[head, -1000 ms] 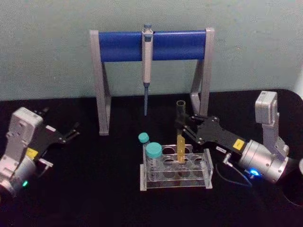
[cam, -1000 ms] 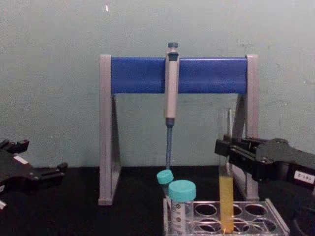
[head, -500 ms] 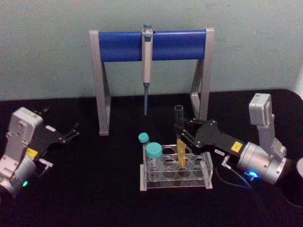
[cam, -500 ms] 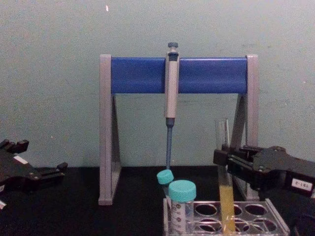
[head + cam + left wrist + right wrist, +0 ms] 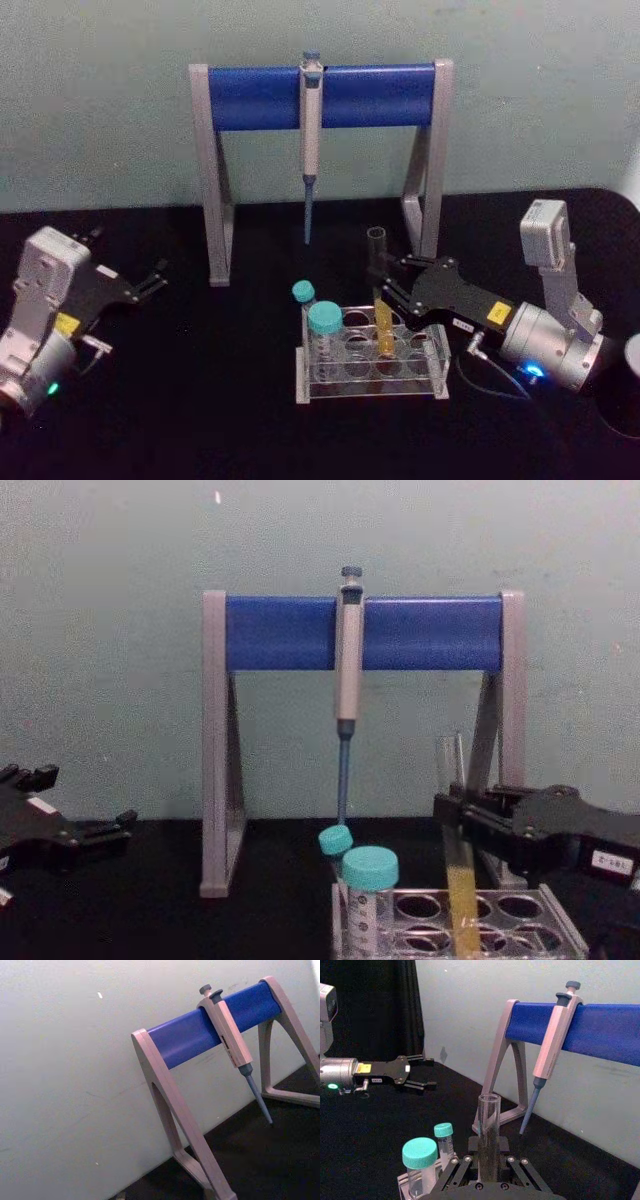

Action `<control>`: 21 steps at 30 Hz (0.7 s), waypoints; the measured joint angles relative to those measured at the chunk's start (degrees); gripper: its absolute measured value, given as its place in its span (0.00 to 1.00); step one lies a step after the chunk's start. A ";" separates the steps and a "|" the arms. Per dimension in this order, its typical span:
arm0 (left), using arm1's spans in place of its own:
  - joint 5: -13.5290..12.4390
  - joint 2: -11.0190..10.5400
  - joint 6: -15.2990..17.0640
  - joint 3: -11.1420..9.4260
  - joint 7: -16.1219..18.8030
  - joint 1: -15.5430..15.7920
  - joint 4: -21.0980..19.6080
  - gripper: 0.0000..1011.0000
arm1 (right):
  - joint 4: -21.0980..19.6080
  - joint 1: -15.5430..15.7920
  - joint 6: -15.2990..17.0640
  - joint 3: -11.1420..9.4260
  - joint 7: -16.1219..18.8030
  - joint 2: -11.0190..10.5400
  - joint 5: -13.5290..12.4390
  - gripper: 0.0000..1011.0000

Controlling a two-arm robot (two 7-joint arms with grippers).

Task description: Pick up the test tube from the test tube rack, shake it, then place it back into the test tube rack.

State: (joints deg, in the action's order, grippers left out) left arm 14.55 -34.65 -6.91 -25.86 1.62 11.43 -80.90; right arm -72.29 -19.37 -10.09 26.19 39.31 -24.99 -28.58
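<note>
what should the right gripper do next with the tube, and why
Probably lower the test tube straight down until it seats, before letting go: the right gripper is shut on it above the test tube rack, and its yellow end sits in a hole, slightly tilted. The left gripper rests open at the left.

Silver wrist housings; black left end effector (image 5: 156, 278), right end effector (image 5: 379, 281); yellow labels.

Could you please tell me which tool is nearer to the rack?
The right. The right tool grips the tube just above the rack, the tube's lower end in a hole. The left tool sits open, far off to the rack's left.
</note>
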 joint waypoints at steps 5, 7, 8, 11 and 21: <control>0.00 0.00 0.00 0.00 0.00 0.00 0.00 0.99 | -0.03 0.00 0.20 0.04 -0.11 -0.03 0.14 0.23; 0.00 0.00 0.00 0.00 0.00 0.00 0.00 0.99 | -0.11 0.01 0.38 0.09 -0.32 -0.08 0.30 0.23; 0.00 0.00 0.00 0.00 0.00 0.00 0.00 0.99 | -0.14 0.02 0.44 0.10 -0.40 -0.09 0.34 0.23; 0.00 0.00 0.00 0.00 0.00 0.00 0.00 0.99 | -0.32 0.07 0.69 0.13 -0.68 -0.16 0.58 0.23; 0.00 0.00 0.00 0.00 0.00 0.00 0.00 0.99 | -0.39 0.11 0.77 0.14 -0.73 -0.18 0.64 0.23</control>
State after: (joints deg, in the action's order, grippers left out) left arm 14.55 -34.65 -6.91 -25.86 1.62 11.43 -80.90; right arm -72.69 -19.27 -9.32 26.33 38.58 -25.17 -27.93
